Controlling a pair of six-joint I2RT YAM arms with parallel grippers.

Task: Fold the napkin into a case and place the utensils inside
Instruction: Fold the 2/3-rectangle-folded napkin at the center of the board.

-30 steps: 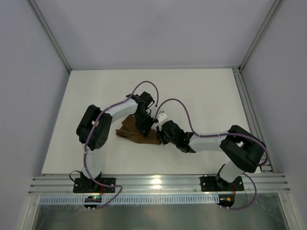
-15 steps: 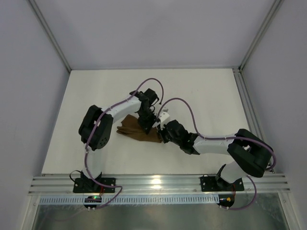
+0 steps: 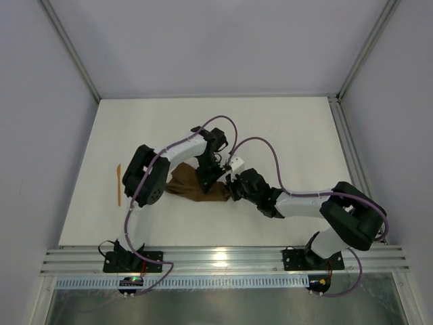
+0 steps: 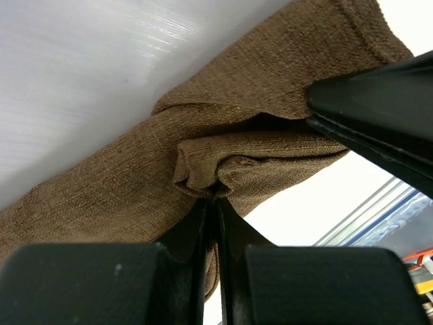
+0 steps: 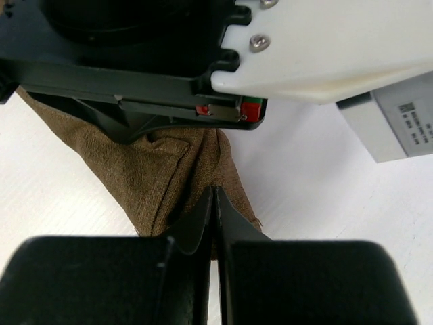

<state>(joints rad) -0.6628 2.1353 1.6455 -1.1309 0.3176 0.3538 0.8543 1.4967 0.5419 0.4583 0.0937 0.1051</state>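
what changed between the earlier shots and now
The left arm's elbow swung right, uncovering an orange utensil near the table's left edge. The right arm lifted its gripper slightly. Nothing was taken or released: the left end effector and right end effector stay pinched shut on the napkin, which lies about where it was.

Bright, even light comes from overhead, with a glare spot on the front rail (image 3: 218,256). Beyond the left jaws the table (image 4: 101,54) shines in streaks; the napkin (image 4: 270,88) weave there is sharp, the near fingers (image 4: 183,233) blurred and dark.
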